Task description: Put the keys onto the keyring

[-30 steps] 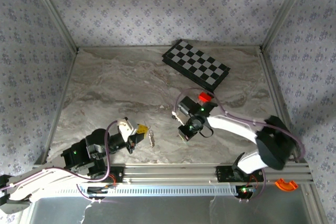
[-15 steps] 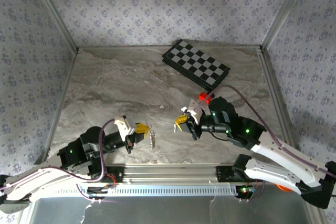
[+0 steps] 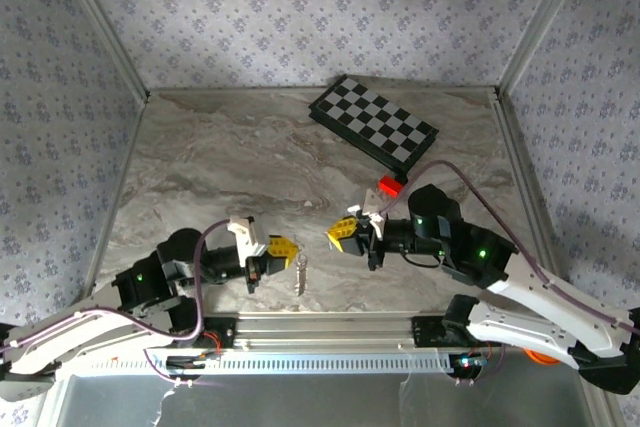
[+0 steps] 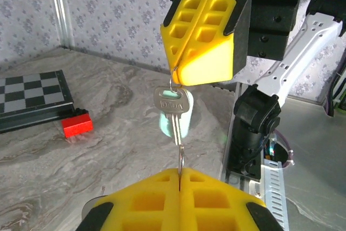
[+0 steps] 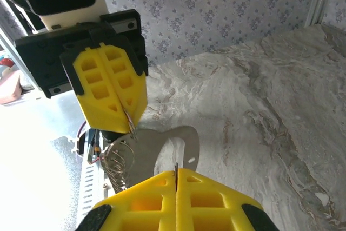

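Observation:
My left gripper (image 3: 283, 246) and right gripper (image 3: 338, 234) face each other tip to tip, a short gap apart, above the table's near middle. In the left wrist view my left gripper (image 4: 179, 172) is shut on the thin wire keyring (image 4: 180, 160). A silver key (image 4: 173, 103) and a mint-green piece (image 4: 185, 127) hang between it and the right gripper (image 4: 175, 71). In the right wrist view my right gripper (image 5: 175, 172) is shut on thin wire, in front of a flat silver piece (image 5: 186, 139) with a wide hole. Wire coils (image 5: 119, 160) dangle under the left gripper (image 5: 130, 120). Keys (image 3: 300, 273) hang below.
A folded chessboard (image 3: 373, 123) lies at the back right, with a small red block (image 3: 389, 185) in front of it, just behind my right arm. The aluminium rail (image 3: 330, 329) runs along the near edge. Papered walls close in three sides.
The right arm raised its gripper and turned it to face the left one. The left gripper moved right with the dangling keys. The two grippers now face each other, a short gap apart.

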